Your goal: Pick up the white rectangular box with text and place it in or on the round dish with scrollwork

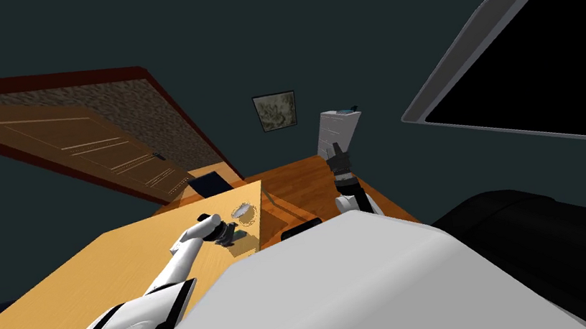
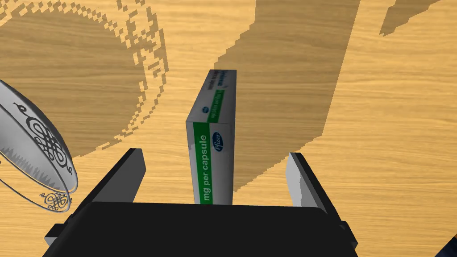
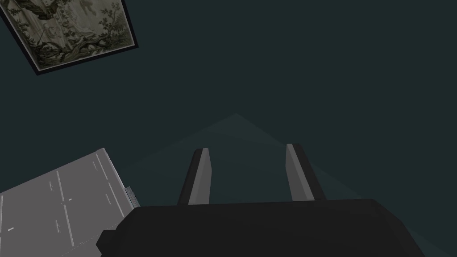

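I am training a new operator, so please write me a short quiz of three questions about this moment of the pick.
1. True or false: the left gripper is shut on the capsule box.
2. Where is the scrollwork dish? A) under the box; B) beside the left gripper, on the wooden table; C) on top of the box.
3. Fill in: the stripe on the box that carries "mg per capsule" is ____.

Key: 1 false, the gripper is open, with the box standing between its sides and touching neither; 2 B; 3 green.
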